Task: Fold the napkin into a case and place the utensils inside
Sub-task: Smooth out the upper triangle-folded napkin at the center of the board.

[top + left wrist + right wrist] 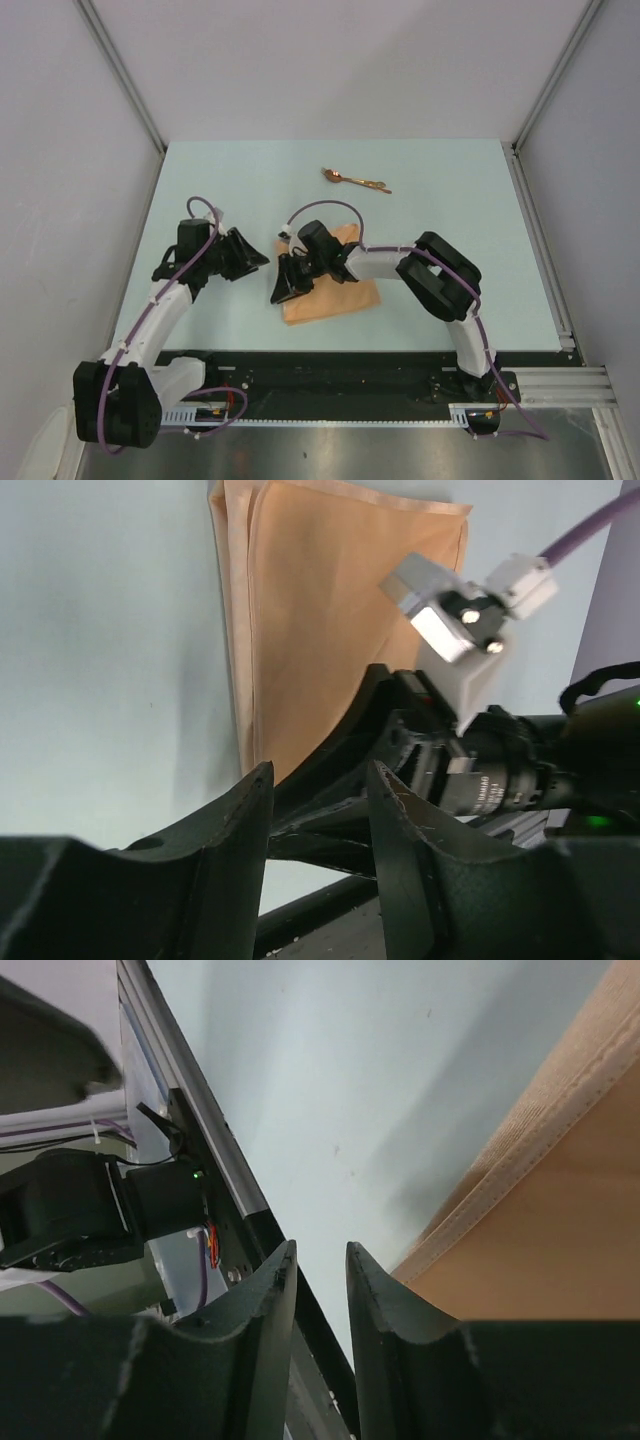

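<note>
1. Pincers first: the left pincer [255, 258] [318, 780] hovers just off the napkin's 9 o'clock side. Its fingers stand apart with nothing between them. The right pincer [283, 290] [320, 1255] sits at the napkin's 8 o'clock corner, reaching in from 3 o'clock. Its fingers are only narrowly apart, and the gap shows bare desk and rail, not cloth.
2. The desk [450, 220] is pale blue-green, with both arm bases at its 6 o'clock edge.
3. The napkin [340, 295] [330, 610] [560, 1240] lies flat near the middle of the desk, a little toward 6 o'clock. It is folded, and stacked hems show along one edge in both wrist views. The right arm's wrist covers part of it in the top view.
4. The utensils [355, 180] lie on bare desk at 12 o'clock from the napkin, well apart from it. The spoon bowl points to 9 o'clock and the handles to 3 o'clock; they are too small to count.
</note>
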Motion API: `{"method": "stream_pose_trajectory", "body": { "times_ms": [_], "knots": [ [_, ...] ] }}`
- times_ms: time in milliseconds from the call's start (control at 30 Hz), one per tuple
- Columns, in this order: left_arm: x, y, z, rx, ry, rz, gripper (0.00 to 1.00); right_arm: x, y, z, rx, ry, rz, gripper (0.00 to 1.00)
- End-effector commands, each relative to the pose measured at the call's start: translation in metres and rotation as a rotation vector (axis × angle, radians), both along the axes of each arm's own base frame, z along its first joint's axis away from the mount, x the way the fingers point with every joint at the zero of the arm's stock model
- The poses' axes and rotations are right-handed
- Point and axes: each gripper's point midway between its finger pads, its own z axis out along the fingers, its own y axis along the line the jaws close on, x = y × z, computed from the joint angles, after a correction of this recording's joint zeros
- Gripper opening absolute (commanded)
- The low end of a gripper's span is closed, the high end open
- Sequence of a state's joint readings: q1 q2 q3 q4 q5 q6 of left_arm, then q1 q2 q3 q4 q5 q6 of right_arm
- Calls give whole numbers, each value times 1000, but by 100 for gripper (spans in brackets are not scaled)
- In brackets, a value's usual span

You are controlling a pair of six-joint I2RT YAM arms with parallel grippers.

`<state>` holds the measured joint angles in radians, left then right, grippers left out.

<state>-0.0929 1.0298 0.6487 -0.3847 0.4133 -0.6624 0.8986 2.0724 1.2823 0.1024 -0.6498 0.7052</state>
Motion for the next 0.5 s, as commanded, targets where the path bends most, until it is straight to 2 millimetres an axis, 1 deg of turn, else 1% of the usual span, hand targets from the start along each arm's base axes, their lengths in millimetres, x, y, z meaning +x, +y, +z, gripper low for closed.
{"method": "stream_pose_trajectory", "body": {
  "times_ms": [0,100,133,200,267,300,333,400,433,467],
  "knots": [
    [6,-8,4,-58,-22,-38,48,-15,10,-2,60,39,34,30],
    [11,-10,5,-62,-21,-48,48,-22,2,-11,39,40,30,30],
    [14,-9,6,-58,-27,-50,48,-26,-4,-15,24,48,30,30],
    [16,-9,3,-55,-15,-52,49,-32,-9,-16,21,54,36,30],
    [20,-11,5,-59,-18,-62,49,-40,-14,-21,8,58,47,30],
    [22,-11,1,-56,-1,-65,50,-42,-15,-21,5,63,51,30],
    [26,-11,5,-57,-10,-66,50,-43,-15,-18,9,59,57,30],
    [30,-9,4,-53,-7,-57,51,-44,-12,-12,13,27,64,30],
    [35,-7,6,-48,-12,-49,53,-44,-13,-11,-4,25,61,32],
    [37,-6,7,-47,-14,-44,54,-36,-8,-1,2,-7,51,33]
  ]
}}
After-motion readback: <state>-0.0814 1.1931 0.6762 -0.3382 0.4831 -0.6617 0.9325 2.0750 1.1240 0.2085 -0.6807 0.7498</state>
